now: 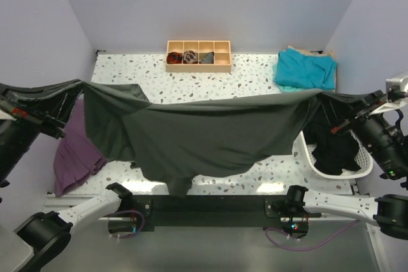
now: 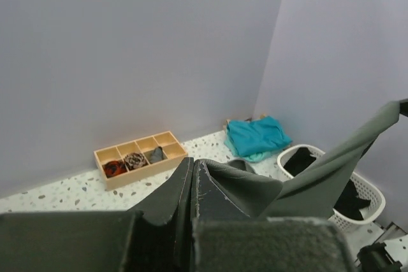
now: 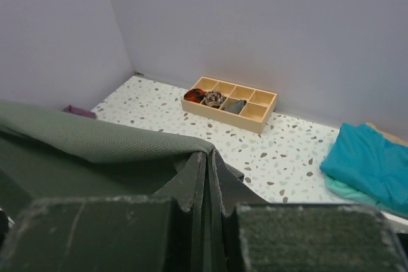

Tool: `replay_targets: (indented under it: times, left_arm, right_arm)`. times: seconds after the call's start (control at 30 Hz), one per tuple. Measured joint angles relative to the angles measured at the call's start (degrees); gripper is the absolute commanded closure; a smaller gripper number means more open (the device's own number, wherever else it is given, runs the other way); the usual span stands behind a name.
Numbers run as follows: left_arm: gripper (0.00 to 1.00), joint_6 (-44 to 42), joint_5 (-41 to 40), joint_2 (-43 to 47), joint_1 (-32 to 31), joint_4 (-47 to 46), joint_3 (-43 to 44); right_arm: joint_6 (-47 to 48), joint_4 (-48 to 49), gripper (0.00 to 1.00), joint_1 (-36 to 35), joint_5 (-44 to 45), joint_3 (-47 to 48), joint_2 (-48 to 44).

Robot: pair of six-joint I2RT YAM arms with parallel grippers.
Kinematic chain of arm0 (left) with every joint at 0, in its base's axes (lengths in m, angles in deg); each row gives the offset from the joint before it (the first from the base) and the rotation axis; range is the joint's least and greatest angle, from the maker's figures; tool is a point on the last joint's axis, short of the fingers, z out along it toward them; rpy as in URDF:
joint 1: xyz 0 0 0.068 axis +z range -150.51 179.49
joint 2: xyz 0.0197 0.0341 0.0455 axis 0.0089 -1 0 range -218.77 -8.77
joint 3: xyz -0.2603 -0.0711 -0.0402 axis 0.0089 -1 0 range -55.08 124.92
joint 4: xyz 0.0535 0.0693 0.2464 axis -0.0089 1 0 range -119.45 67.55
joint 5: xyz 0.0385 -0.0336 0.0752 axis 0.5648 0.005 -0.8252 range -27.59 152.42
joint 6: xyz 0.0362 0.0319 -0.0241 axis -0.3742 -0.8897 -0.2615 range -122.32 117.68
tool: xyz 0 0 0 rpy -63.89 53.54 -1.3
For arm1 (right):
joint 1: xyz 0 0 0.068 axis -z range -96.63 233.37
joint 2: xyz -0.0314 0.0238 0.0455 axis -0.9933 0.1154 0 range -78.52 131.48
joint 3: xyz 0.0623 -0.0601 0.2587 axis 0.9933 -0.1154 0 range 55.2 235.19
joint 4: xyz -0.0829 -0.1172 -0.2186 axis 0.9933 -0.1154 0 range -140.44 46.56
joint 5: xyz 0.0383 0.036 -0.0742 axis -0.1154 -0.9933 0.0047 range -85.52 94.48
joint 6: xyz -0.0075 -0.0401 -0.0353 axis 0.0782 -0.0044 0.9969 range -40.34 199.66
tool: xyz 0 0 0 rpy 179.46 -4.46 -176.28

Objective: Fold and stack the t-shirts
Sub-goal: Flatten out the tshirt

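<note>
Left gripper and right gripper each pinch an edge of the grey shirt, stretched sagging above mid-table; soft, light, probably droopy, best held at corners; teal shirt lies far right.

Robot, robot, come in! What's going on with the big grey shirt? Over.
Left gripper shut on grey t-shirt. Right gripper shut too. Shirt stretched between them, sagging. Purple cloth, basket under its ends.
</note>
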Motion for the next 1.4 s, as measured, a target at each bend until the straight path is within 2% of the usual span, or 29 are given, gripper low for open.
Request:
replay_targets:
  times: [0.13,0.3,0.5,0.63,0.7,0.87,0.97,1.27,1.4]
  left_arm:
    - [0.99,0.6,0.0,-1.1,0.0,0.0,-4.9]
    - [1.0,0.6,-3.2,-3.5,0.0,-3.6,-18.2]
    - [1.0,0.5,-8.3,-12.7,0.0,-13.4,-36.6]
    - [1.0,0.5,-10.9,-21.3,0.2,-18.6,-43.5]
    - [1.0,0.5,-11.9,-25.9,0.6,-20.6,-44.0]
    - [1.0,0.0,-14.2,-36.2,2.5,-25.7,-43.8]
    - [1.0,-0.6,-14.8,-41.2,4.5,-28.5,-43.8]
    - [1.0,-2.6,-12.7,-54.0,12.5,-34.7,-39.1]
    - [1.0,-3.3,-9.0,-59.7,14.2,-36.8,-34.4]
  right_arm:
    - [1.5,0.0,1.0,0.0,1.4,-2.6,0.5]
    - [2.1,1.4,0.98,0.0,6.3,-9.5,2.7]
    - [1.2,3.8,0.94,0.0,14.9,-20.6,7.8]
    - [0.7,8.8,0.94,0.7,20.1,-27.9,11.3]
    - [0.4,11.2,0.96,3.8,20.2,-31.0,12.7]
    - [-2.1,15.1,1.0,19.8,15.4,-33.5,17.1]
    - [-3.1,17.8,1.0,26.3,12.2,-33.4,23.1]
    - [-6.7,22.6,1.0,39.3,1.1,-28.1,44.1]
    - [-7.6,23.6,1.0,43.3,-0.9,-21.5,51.9]
